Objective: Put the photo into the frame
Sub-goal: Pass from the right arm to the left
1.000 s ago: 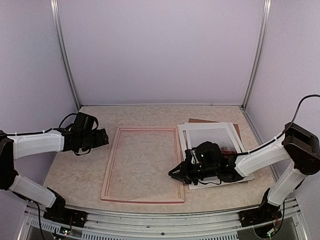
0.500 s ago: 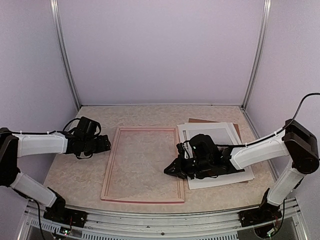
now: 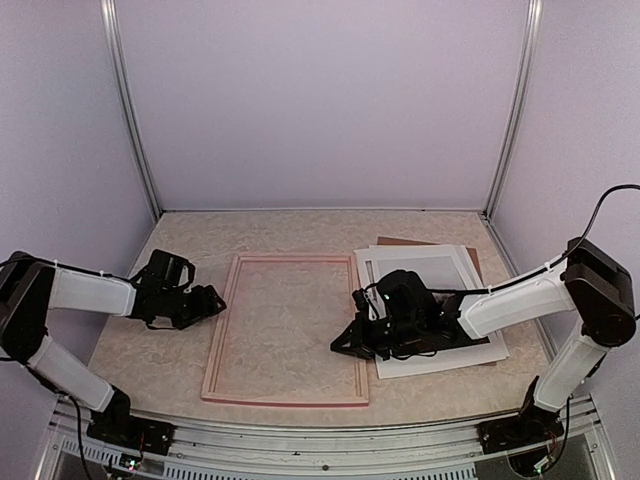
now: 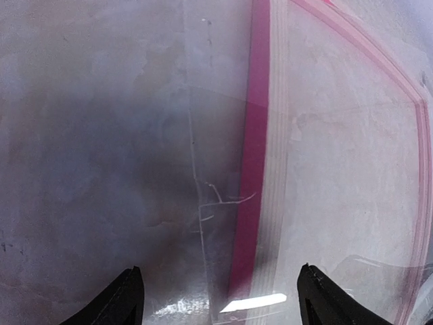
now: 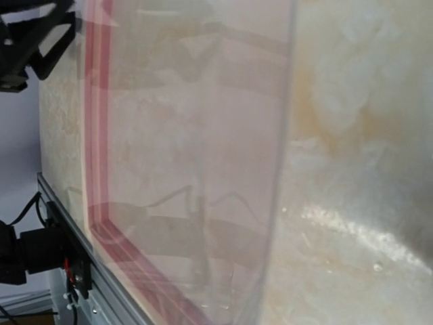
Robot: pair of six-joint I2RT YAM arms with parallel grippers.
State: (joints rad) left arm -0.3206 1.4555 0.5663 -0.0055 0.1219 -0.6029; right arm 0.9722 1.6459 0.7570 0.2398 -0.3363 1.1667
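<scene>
Lying flat on the counter (image 3: 300,225), the frame (image 3: 222,330) shows the counter through its clear sheet; the photo (image 3: 425,270) rests just right of it atop a stack, partly under the right arm. The left gripper (image 3: 212,299) hangs open, its fingers (image 4: 125,301) either side of the frame's left rail. The right gripper (image 3: 343,346) is closed at the right rail, any hold indiscernible.

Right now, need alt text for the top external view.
A pale pink frame lies flat on the table with both arms low at its sides: left gripper open by the left rail, right gripper shut at the right rail. The photo lies right of the frame, on a brown board, partly under the right arm.
</scene>
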